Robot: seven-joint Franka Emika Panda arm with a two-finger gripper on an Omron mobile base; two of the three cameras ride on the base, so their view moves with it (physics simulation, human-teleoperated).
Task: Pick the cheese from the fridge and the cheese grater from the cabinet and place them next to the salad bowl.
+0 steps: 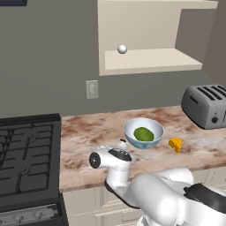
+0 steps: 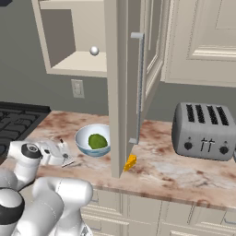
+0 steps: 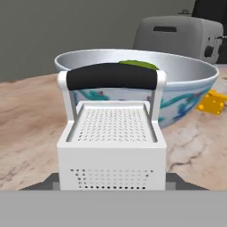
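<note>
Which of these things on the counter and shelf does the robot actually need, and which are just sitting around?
Needed:
- small white grater with a dark handle, between the gripper fingers
- round white, blue-tinted salad bowl
- orange-yellow cheese wedge
- cream open wall cabinet

Just lying about:
- grey toaster
- small white ball
- black stove

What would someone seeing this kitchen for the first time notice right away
The cheese grater looms large in the hand view, upright between the gripper fingers, right in front of the salad bowl. On the marbled counter, the bowl with its green lump sits mid-counter, with the orange cheese to its right. A grey toaster stands further right.
</note>
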